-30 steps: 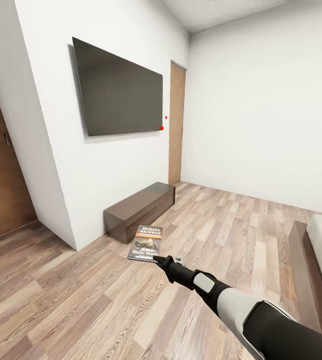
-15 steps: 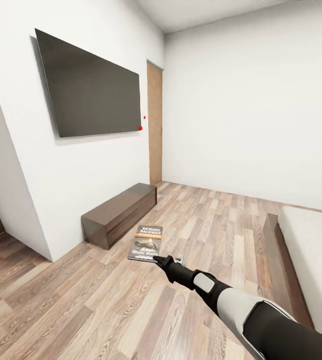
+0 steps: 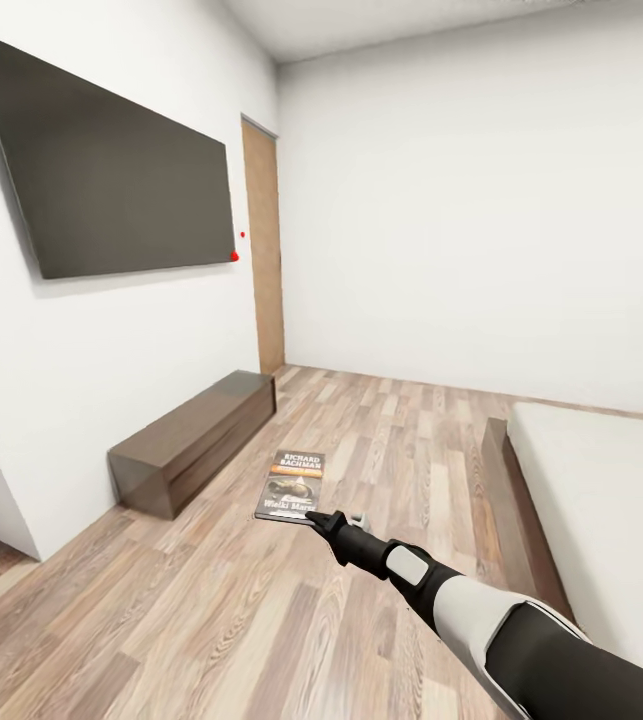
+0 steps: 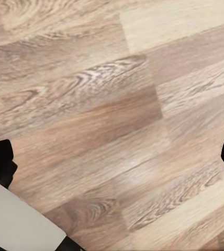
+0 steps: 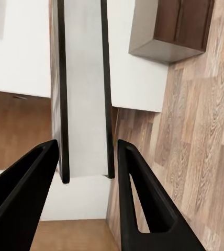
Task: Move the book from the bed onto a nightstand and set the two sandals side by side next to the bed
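R arm, black-and-white sleeve, stretched fwd over the brown wood-plank floor (image 3: 211,620) in head view. R gripper (image 3: 323,520) clamped on the small dark paperback book w/ white "RICHARD BACHMAN" title and orange band (image 3: 293,486). Book held by its near edge, cover up, roughly flat, sticking out ahead of the fingertips, above the floor, not resting on anything.

R wrist view: two black fingers (image 5: 143,209) flank the book's pale page edge (image 5: 83,94), dark covers on both sides of it. Fingers sit close on either side; the contact itself isn't visible there, the grip reads from head view.

L gripper (image 4: 112,157): black fingertips at opposite edges of L wrist view, wide apart, nothing between them but floor planks. So spread, empty.

Surroundings, head view: low dark-brown wooden cabinet w/ glossy top (image 3: 191,440) against the white wall on the L, beyond the book and well apart from it. Big dark flat-screen TV (image 3: 111,165) on the wall above it. Light wooden door (image 3: 264,250) in the far corner. Low bed, dark brown frame w/ plain light-grey mattress (image 3: 601,500), on the R side of the arm, near it.
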You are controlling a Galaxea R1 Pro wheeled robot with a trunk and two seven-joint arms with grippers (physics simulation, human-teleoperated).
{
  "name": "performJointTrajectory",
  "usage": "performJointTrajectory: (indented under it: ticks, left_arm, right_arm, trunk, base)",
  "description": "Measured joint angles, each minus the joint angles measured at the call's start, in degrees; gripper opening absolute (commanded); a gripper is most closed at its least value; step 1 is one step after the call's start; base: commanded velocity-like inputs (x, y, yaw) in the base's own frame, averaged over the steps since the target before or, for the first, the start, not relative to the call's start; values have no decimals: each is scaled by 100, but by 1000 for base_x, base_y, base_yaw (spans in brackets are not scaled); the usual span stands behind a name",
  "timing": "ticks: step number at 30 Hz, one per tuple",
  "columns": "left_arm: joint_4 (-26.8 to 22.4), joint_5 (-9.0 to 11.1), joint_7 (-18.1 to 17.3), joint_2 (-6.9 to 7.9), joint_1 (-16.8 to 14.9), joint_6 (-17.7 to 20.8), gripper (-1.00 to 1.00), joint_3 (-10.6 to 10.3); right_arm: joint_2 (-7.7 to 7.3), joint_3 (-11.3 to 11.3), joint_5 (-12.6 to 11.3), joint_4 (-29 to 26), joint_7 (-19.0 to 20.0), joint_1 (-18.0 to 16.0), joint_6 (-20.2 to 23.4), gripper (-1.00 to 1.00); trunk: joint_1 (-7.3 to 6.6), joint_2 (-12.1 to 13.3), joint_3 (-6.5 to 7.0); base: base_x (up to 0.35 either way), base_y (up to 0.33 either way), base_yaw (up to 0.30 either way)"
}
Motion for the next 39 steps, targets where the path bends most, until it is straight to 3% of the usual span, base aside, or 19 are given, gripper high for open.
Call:
performJointTrajectory:
  ticks: [30, 39]
  left_arm:
    - [0, -4, 0, 6, 0, 0, 100, 0]
    - [-1, -2, -1, 9, 1, 1, 100, 2]
  right_arm:
    - [0, 3, 0, -1, 13, 0, 0, -100]
    - [1, 8, -1, -1, 22, -1, -8, -100]
  trunk:
    - [0, 0, 0]
    - [-1, 0, 0]
  base:
    - [181, 0, -262]
    - [208, 0, -96]
